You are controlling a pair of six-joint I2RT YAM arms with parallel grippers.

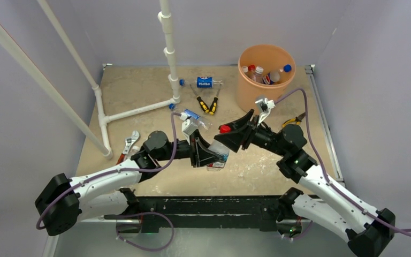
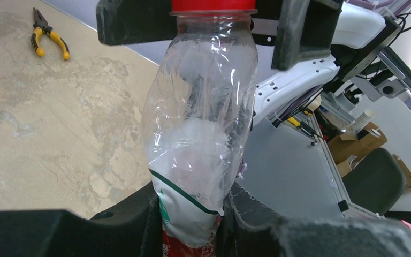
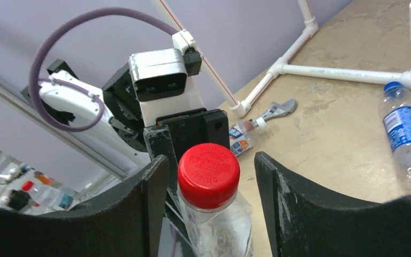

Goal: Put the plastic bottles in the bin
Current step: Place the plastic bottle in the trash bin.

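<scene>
**Four caps in the bin, one bottle in the air, at least three on the table**

Roughly half the job looks done. The bin (image 1: 244, 91) stands at the upper right of the top view, and the binned bottles (image 1: 274, 76) show about four caps, red, white and blue.

The held bottle (image 2: 203, 123), at mid-frame, is well short of the bin. The left gripper (image 1: 203, 155) is clamped on its crumpled lower end. The right gripper (image 3: 210, 166) is spread around the red cap, with a gap showing on both sides.

Not yet binned:
- the Pepsi bottle (image 1: 205, 83), left of the bin
- a blue-label bottle (image 1: 192, 115), just above the left gripper
- a small bottle (image 3: 241, 140), beside the wrench (image 3: 275, 110)

The bin's depth hides any bottles lying lower, so the count is a guess. The held bottle's label is cut off at the bottom edge of the left wrist view. I cannot tell whether a blue speck by the pipe foot belongs to a bottle.
</scene>
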